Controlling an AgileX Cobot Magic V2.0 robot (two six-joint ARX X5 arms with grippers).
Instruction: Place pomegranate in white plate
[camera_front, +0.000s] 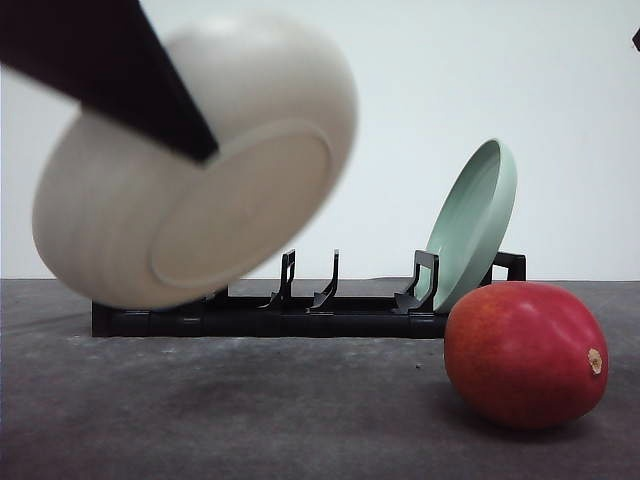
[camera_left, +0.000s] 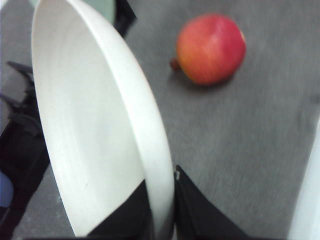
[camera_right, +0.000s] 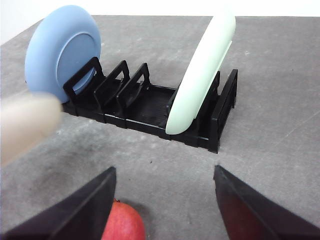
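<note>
The left tool (camera_left: 162, 212) is clenched on the rim of the white plate (camera_front: 190, 160), held tilted in the air above the black rack (camera_front: 300, 310). In front of the rack, the pomegranate (camera_front: 525, 352) lies on the grey worktop (camera_front: 250, 410); the right tool (camera_right: 165, 200) hangs released above it. The plate could slip from this thin edge grip. The wall behind is plain white.

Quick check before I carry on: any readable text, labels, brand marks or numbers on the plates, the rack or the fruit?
None: no text, label, brand or number can be read on the white plate, pale green plate, blue plate, black rack or pomegranate. The white plate is motion-blurred.
</note>
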